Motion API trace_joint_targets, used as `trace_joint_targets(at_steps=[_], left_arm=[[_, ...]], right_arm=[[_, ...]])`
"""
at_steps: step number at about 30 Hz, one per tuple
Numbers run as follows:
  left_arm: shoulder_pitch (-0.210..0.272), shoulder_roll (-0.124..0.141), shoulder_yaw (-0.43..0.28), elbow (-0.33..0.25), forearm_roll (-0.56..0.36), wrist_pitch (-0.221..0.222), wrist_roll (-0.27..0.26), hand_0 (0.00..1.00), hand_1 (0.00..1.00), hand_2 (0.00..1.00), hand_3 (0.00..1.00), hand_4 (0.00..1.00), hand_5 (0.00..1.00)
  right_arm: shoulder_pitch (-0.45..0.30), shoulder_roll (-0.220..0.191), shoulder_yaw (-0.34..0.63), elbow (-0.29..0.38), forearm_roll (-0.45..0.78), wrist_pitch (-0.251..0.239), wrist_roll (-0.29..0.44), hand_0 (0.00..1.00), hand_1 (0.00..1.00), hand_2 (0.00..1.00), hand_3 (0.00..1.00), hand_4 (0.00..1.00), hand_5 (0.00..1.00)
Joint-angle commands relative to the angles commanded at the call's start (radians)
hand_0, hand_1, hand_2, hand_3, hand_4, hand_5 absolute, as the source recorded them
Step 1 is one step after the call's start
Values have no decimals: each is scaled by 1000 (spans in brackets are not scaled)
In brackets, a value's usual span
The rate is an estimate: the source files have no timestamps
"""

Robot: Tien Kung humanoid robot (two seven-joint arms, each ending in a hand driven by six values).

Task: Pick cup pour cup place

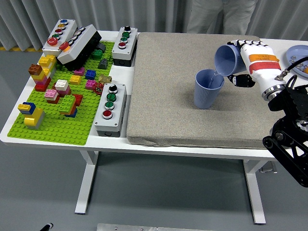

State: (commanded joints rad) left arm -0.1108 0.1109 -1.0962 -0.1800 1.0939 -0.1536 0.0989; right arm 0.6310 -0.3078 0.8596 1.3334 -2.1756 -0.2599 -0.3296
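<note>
A blue ribbed cup (pixel 208 90) stands upright on the grey mat (pixel 168 96), right of its middle. My right hand (pixel 239 57) is shut on a second blue cup (pixel 226 60). That cup is tipped on its side, mouth down and to the left, just above the standing cup's rim. The white forearm (pixel 262 67) runs back to the black arm at the right edge. The left hand does not show.
A green brick baseplate (pixel 62 103) with several coloured bricks fills the table's left. Button boxes (pixel 110 108) (pixel 124 44) (pixel 60 34) stand around it. A blue plate (pixel 298 57) lies at the far right. A person stands behind the table's far edge (pixel 219 14).
</note>
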Motion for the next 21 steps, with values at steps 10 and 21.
trace_joint_targets(at_steps=[10,21], left_arm=[[-3,1,-1,0,0,0,0,825,787,858,775,603,998],[-3,0,-3,0,3,0,1,826,787,858,775,603,998]], right_arm=[[17,-22,-21,12,-31,41,-19,866,709,609,629,637,76],[20,-24,-27,23,-52,66,-33,887,727,633,653,636,72]])
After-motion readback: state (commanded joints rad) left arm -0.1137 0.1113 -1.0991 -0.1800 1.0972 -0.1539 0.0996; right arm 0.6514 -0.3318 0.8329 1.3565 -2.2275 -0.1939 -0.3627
